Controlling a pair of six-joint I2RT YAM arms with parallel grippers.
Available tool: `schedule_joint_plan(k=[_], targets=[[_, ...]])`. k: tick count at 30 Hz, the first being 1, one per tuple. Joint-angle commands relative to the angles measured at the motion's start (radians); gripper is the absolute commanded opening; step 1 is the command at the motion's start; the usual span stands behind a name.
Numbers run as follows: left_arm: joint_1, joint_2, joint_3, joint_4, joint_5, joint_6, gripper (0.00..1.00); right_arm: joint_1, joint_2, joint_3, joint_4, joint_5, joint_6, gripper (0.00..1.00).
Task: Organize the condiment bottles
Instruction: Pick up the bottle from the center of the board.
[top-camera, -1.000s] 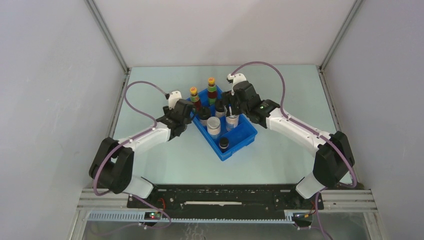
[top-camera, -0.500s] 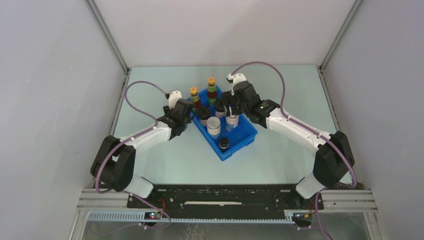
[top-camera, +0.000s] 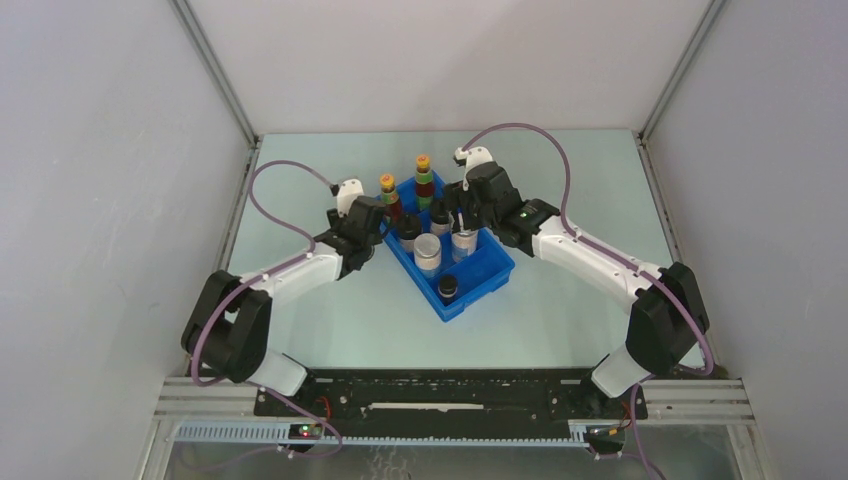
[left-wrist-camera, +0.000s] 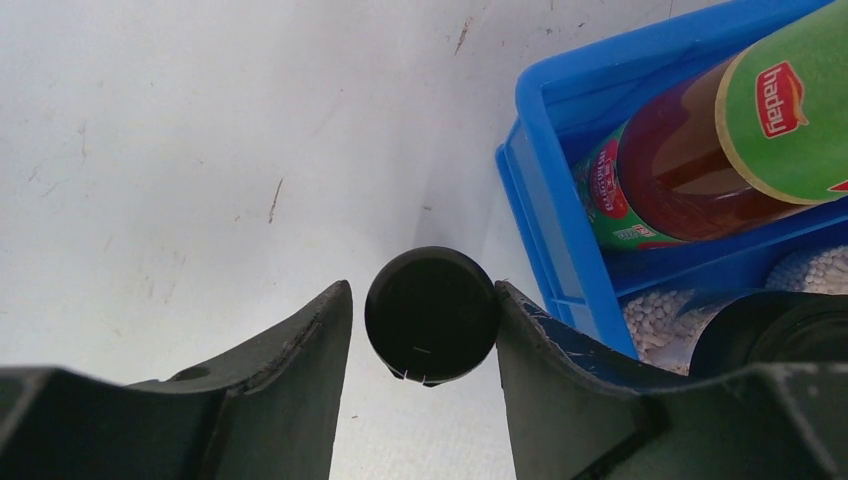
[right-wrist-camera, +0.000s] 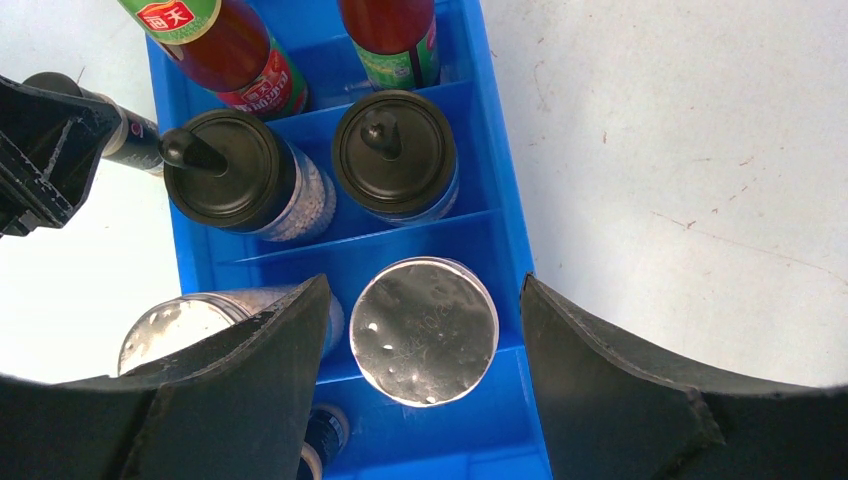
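Note:
A small black-lidded jar (left-wrist-camera: 432, 315) stands on the table just outside the blue tray's left wall (left-wrist-camera: 560, 250). My left gripper (left-wrist-camera: 425, 325) straddles it; the right finger touches the lid and a thin gap shows at the left finger. My right gripper (right-wrist-camera: 425, 330) is open above a pale silver-capped jar (right-wrist-camera: 424, 330) that stands in the tray (right-wrist-camera: 500, 250), with gaps on both sides. A second pale jar (right-wrist-camera: 175, 330) stands beside it. Two black-lidded jars (right-wrist-camera: 228, 170) (right-wrist-camera: 395, 152) and two tall dark-red bottles (top-camera: 388, 195) (top-camera: 424, 180) stand further back.
The blue divided tray (top-camera: 485, 272) lies diagonally at the table's middle, with one short black-lidded jar (top-camera: 448, 288) in its near compartment. Grey walls close the table on the left, right and back. Bare table surface lies around the tray.
My left arm has shifted slightly toward the tray. The right arm and the bottles in the tray have not moved.

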Motion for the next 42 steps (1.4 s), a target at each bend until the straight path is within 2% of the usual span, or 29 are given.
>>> schedule_joint_plan(k=[1,6,10,12,18,31,42], targets=[[0.008,0.009,0.053,0.039,-0.027,0.018,0.58,-0.006,-0.033,0.010,0.028,0.017,-0.007,0.78],[0.008,0.018,0.056,0.049,-0.019,0.020,0.52,-0.009,-0.034,0.011,0.028,0.017,-0.009,0.78],[0.008,0.023,0.058,0.059,-0.019,0.019,0.42,-0.012,-0.037,0.011,0.025,0.018,-0.010,0.78],[0.008,0.023,0.057,0.062,-0.018,0.019,0.34,-0.012,-0.038,0.010,0.023,0.019,-0.010,0.78],[0.008,0.011,0.043,0.072,-0.024,0.015,0.01,-0.012,-0.047,0.011,0.022,0.023,-0.012,0.78],[0.006,-0.096,-0.033,0.113,-0.026,0.007,0.00,-0.010,-0.061,0.011,0.017,0.032,-0.010,0.78],[-0.016,-0.252,-0.073,-0.022,-0.044,-0.018,0.00,-0.023,-0.082,0.011,0.019,0.029,0.002,0.79]])
